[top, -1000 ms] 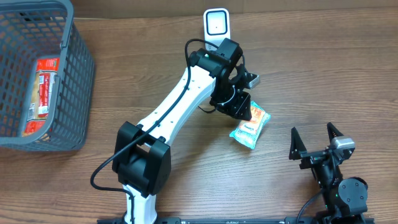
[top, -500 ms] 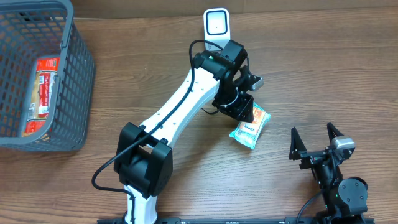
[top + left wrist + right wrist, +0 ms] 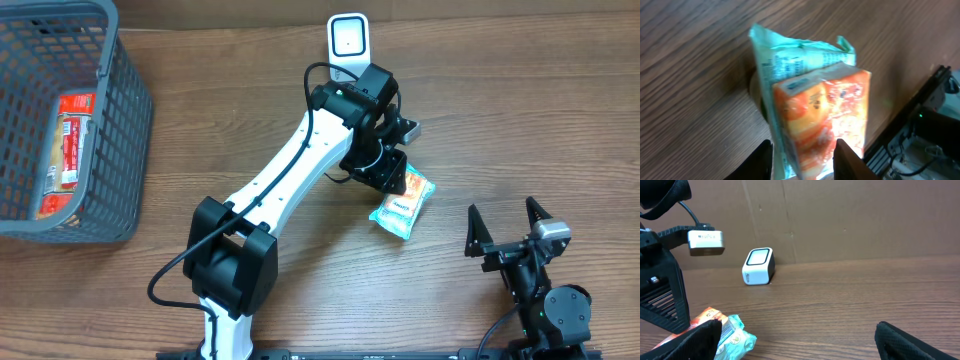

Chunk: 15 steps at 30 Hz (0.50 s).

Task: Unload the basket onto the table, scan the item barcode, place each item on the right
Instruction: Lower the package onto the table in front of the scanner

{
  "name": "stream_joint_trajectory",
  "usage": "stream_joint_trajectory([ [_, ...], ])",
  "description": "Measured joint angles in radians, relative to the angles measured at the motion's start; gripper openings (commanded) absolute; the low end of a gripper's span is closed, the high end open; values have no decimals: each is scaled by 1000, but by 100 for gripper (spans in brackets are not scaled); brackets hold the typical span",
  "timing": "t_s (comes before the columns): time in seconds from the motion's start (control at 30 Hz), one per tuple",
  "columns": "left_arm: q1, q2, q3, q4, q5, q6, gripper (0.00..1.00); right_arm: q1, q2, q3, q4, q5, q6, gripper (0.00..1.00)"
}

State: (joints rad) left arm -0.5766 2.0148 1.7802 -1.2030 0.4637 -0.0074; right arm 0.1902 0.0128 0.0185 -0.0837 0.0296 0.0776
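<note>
Basket, upper left, held a red packet. Left claw straddled the snack, grip unclear. Right claw gaped wide. The snack had not shifted.

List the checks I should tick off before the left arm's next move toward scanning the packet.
1. The snack packet sits between the fingers of the left pincer: ok.
2. Packet lifted off the table: cannot tell, the left pincer's grip is unclear.
3. Barcode located: cannot tell, none shows in any view.
4. The scanner standing, window uncovered: ok.
5. The right pincer open and apart from the packet: ok.
</note>
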Motion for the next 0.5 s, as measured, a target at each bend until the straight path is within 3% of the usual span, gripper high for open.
stream_joint_trajectory([
  [0.5,-20,0,0,8,-39,-24,33,0,0,0,0,0,0,100],
])
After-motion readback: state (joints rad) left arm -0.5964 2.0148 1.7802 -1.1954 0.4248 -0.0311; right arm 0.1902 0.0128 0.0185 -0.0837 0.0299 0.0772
